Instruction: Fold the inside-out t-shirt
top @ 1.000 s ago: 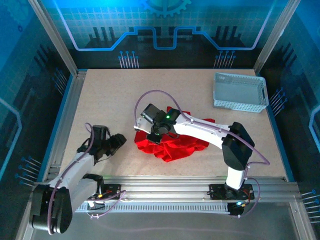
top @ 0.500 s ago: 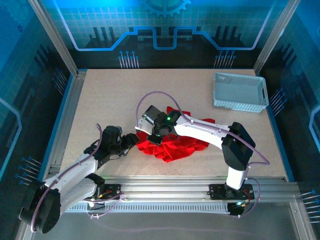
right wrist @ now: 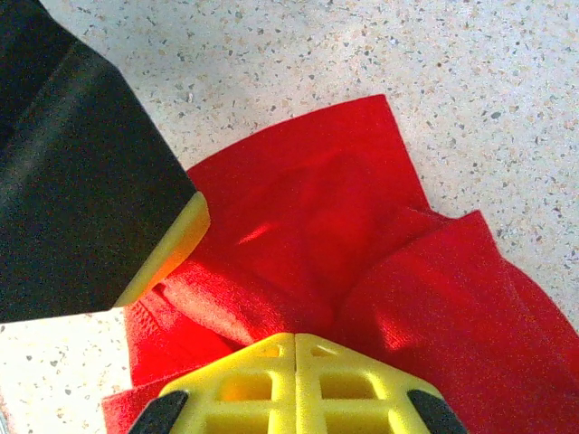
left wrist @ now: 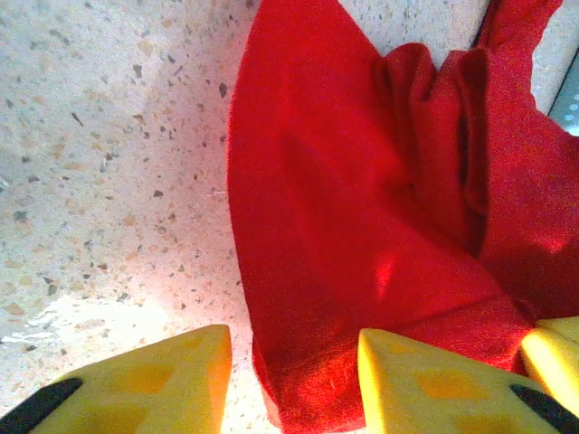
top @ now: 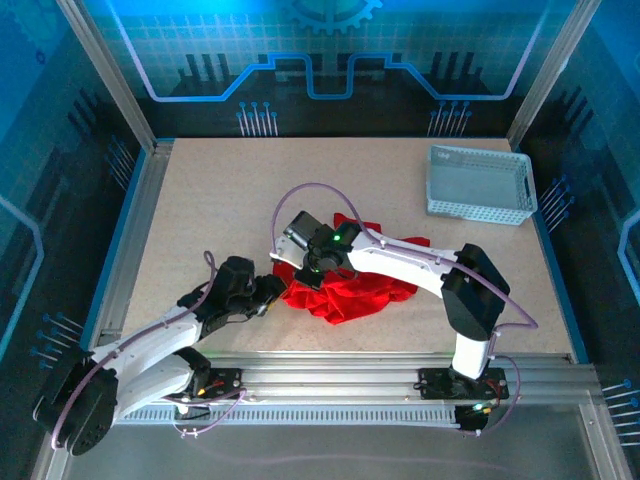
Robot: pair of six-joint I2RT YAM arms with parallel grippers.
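**Crumpled red shirt worked from its 9 o'clock side by both arms**

The inside-out t-shirt (top: 352,290) lies in a crumpled red heap on the speckled tabletop (top: 220,190). Seen from overhead it sits just off the middle, toward 6 o'clock. It is not spread flat: ridges and folds run across it, and one pointed flap sticks out toward 12 o'clock. A white mesh basket (top: 470,210) stands well apart from it in the 2 o'clock corner.

The left end effector (top: 272,291) is low at the shirt's 9 o'clock edge, its arm reaching in from the 7 o'clock corner. In the left wrist view its yellow fingers (left wrist: 154,384) stand spread. The shirt's (left wrist: 362,208) curved edge runs down between them, and bare tabletop shows beside the left-hand finger. The cloth touches the right-hand finger.

The right end effector (top: 309,270) is down on the shirt's 10 o'clock part, with its arm stretched over the heap from the 5 o'clock side. In the right wrist view its fingers (right wrist: 253,384) are pressed together with no gap. The red cloth (right wrist: 308,235) puckers into folds that meet at the tips, so it is pinching a gather of the shirt. The black body and one yellow finger of the left end effector (right wrist: 172,244) sit just beside it at 9 o'clock, touching the same fold.
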